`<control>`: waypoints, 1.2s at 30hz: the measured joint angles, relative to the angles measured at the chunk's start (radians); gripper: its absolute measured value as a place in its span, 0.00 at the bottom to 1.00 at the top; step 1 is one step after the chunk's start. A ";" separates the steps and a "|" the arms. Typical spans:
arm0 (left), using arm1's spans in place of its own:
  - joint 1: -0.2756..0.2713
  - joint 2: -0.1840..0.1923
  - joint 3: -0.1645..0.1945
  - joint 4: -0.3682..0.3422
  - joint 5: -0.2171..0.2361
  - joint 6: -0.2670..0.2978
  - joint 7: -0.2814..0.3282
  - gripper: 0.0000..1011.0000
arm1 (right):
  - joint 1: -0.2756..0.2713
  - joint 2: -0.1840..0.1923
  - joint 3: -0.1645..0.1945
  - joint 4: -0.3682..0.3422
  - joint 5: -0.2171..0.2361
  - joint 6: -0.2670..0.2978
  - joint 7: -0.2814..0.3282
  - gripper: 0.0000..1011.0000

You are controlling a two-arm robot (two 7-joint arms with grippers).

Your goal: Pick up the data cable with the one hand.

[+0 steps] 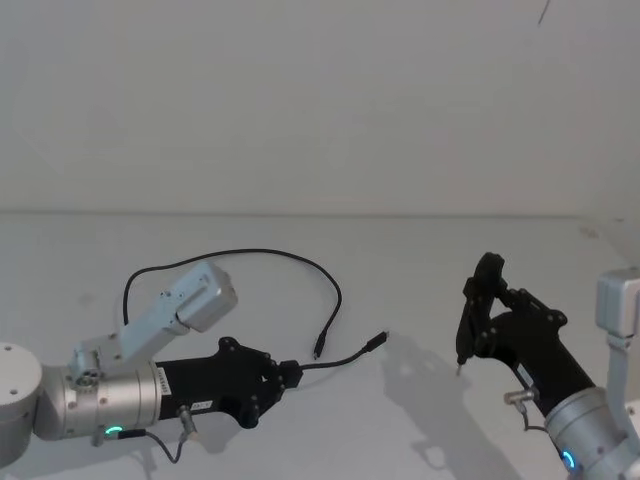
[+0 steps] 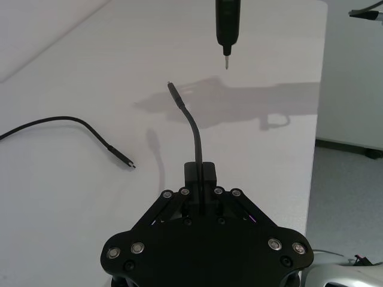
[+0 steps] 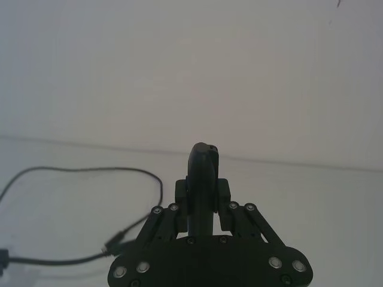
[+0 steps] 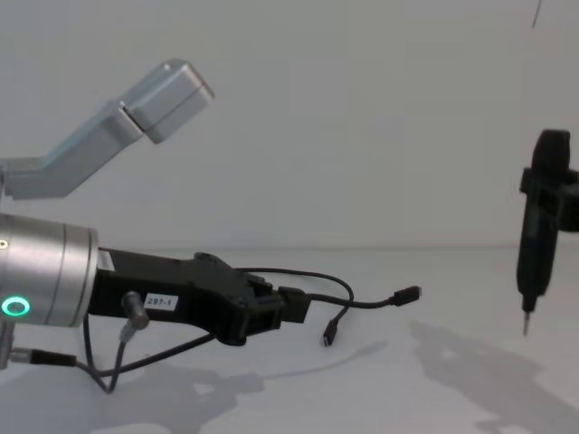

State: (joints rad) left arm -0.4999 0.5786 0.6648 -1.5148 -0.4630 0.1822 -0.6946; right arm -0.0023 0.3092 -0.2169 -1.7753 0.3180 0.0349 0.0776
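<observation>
The data cable is a thin black cord looping across the white table. My left gripper, black with a white label, is shut on it near one end. That short end arches forward from the fingers to a plug held above the table, also seen as the plug. The cable's other plug lies on the table just ahead of the gripper. My right gripper hovers at the right, shut on a slim black tool with a pointed metal tip.
The white table runs back to a plain white wall. Its right edge drops off to the floor. The tool tip hangs above the table a little beyond the held plug. Shadows of both arms fall on the surface.
</observation>
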 joint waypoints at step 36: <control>0.020 0.024 -0.017 -0.046 -0.004 0.007 0.019 0.04 | 0.100 -0.124 -0.020 0.078 0.025 0.011 0.010 0.28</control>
State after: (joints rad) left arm -0.4795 0.6024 0.6479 -1.5608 -0.4668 0.1895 -0.6757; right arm 0.0974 0.1855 -0.2368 -1.6972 0.3425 0.0462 0.0873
